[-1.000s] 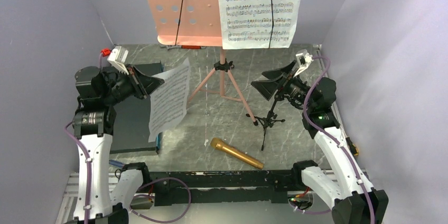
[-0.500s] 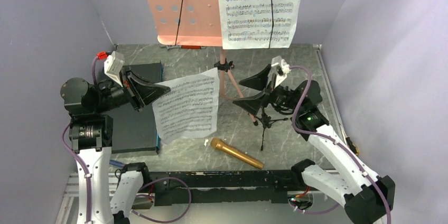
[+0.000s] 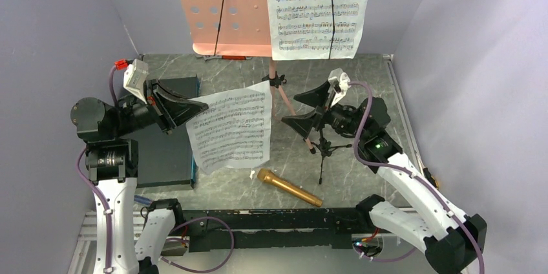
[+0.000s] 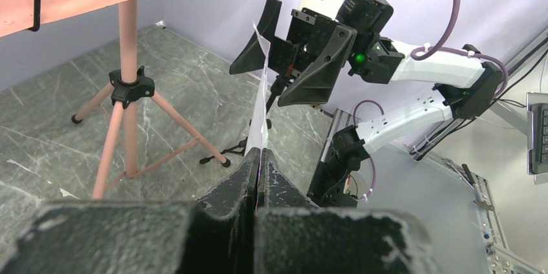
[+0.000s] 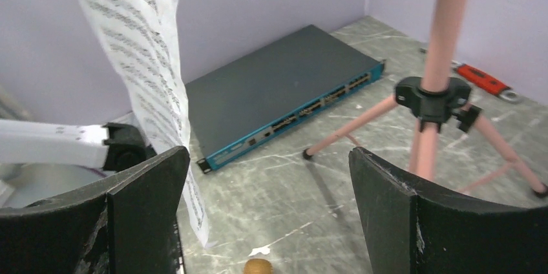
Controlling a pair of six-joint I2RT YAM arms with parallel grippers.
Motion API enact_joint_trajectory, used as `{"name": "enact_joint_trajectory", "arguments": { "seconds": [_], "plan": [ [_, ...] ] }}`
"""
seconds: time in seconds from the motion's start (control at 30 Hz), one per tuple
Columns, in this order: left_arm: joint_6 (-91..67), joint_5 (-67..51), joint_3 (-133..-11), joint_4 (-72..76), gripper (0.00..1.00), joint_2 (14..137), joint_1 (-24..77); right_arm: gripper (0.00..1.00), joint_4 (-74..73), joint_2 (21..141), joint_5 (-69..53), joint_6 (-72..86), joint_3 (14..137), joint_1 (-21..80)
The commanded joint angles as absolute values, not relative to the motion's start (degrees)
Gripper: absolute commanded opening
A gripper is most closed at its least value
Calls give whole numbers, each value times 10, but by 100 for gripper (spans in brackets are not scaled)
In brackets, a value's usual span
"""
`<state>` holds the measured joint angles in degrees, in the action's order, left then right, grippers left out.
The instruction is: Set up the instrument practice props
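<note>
Our left gripper (image 3: 201,107) clamps one edge of the limp white sheet-music page (image 3: 232,128), in front of the pink perforated music stand (image 3: 220,9). Our right gripper (image 3: 291,112), jaws apart, should pinch the opposite edge gently.

Closing in the space with plain lavender walls: left wall (image 3: 52,28), back wall (image 3: 139,9), right wall (image 3: 478,61). Meeting them below with a dark grey marble-patterned tabletop (image 3: 378,70), veined in white and carrying small white flecks (image 3: 252,174). Lying under even, soft light. Showing, past the table's near edge in the left wrist view, a pale grey surface (image 4: 413,222), a perforated metal rail (image 4: 484,222) and a keyboard corner (image 4: 537,133).
</note>
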<state>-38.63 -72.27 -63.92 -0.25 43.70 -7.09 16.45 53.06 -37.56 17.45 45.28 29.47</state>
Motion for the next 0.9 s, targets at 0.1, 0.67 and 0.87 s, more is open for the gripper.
{"name": "enact_joint_trajectory", "arguments": {
  "seconds": [0.1, 0.67, 0.87],
  "plan": [
    [-380, -732, -637, 3, 3, 434, -71, 99, 54, 485, -256, 122, 481, 298],
    [-453, -736, -607, 104, 3, 437, -71, 99, 65, 471, -332, 116, 513, 298],
    [-495, -737, -603, 161, 3, 441, -70, 99, 152, 523, -427, 175, 502, 299]
  ]
}}
